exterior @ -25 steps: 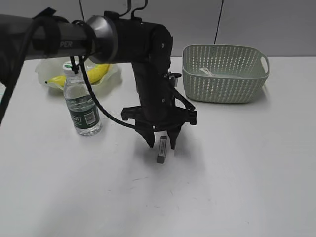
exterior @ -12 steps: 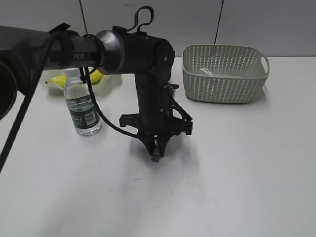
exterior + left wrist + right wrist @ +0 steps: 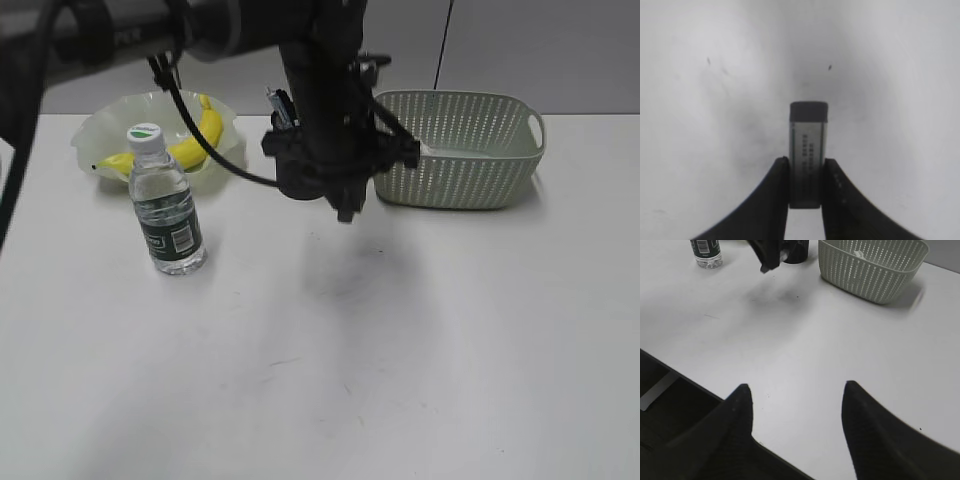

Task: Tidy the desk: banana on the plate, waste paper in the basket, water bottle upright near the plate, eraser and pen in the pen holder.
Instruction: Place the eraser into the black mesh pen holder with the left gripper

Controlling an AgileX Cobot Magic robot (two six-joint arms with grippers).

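Left wrist view showed the left gripper (image 3: pixel 805 175) clamped on the eraser (image 3: pixel 808 150) above the counter (image 3: pixel 715 100). The right gripper (image 3: pixel 795 395) stood wide apart, holding nothing.

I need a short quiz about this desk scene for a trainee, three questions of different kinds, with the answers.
1. True or false: the banana lies on the plate.
2. What does the left pincer hold? A) pen B) eraser C) paper
3. Fill in: the water bottle stands ____ on the desk.

Key: 1 true; 2 B; 3 upright.
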